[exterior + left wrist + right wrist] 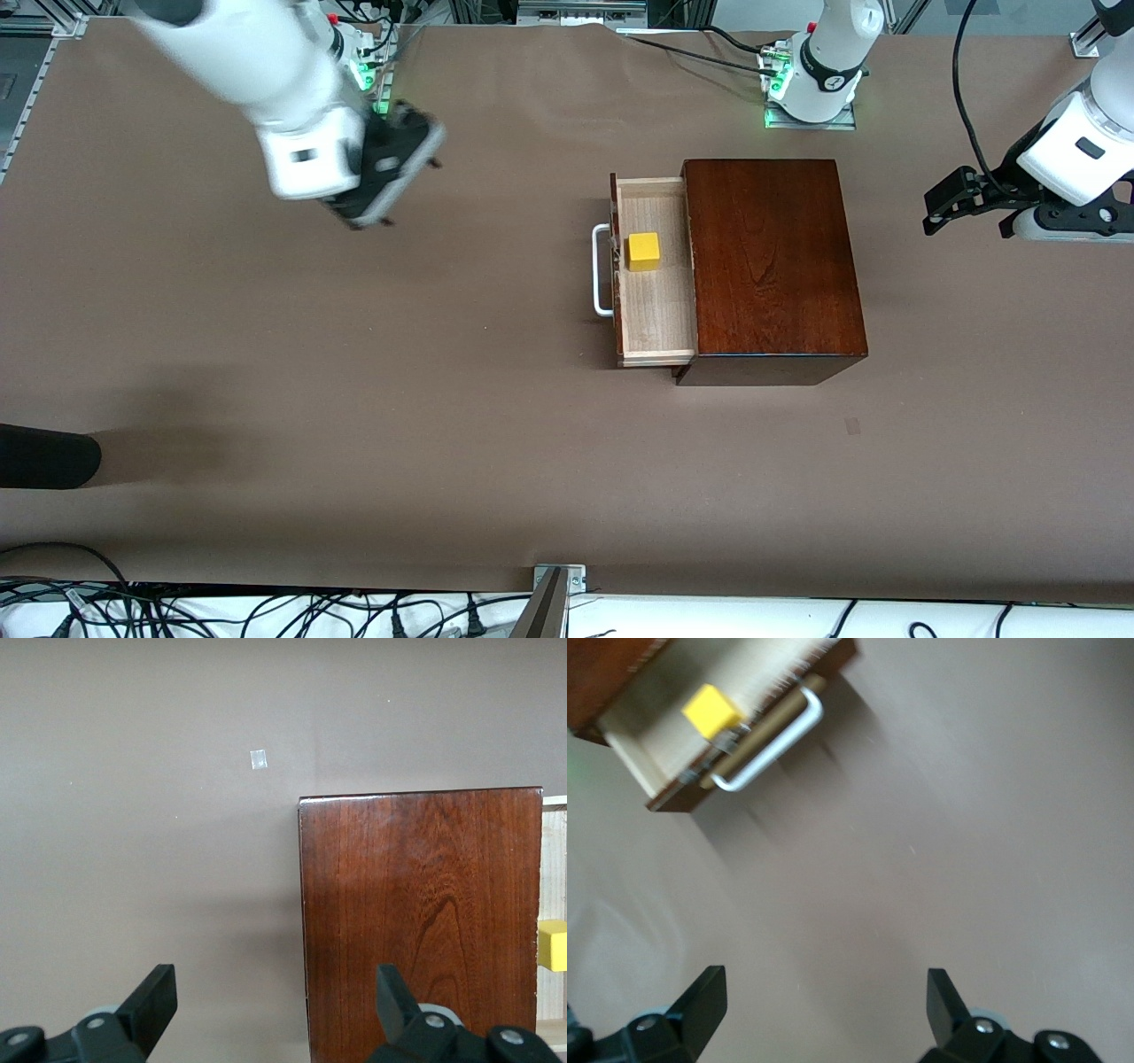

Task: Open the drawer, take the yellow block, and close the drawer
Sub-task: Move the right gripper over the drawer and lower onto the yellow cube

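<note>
A brown cloth covers the table [266, 372], with cables trailing along its edges. At the right arm's end, the right gripper [376, 173] hangs over bare cloth, well apart from the box [771, 266]; its fingers [704, 997] stand wide apart and hold nothing. The drawer [654, 306] is pulled out, its white handle [601, 270] facing the right arm's end, and the block [644, 251] sits loose on the pale wood floor, near the drawer's front and well clear of its side walls. At the other end of the table the left gripper [939, 208] waits, also spread wide and empty, over the cloth beside the box.

The opening looks done, so I'd say the pick is next. The right gripper should come straight down over the block with its fingers squared to two opposite faces, clear of the handle and the drawer's front. It should close on the block's middle and lift straight up before anything pushes the drawer shut.
</note>
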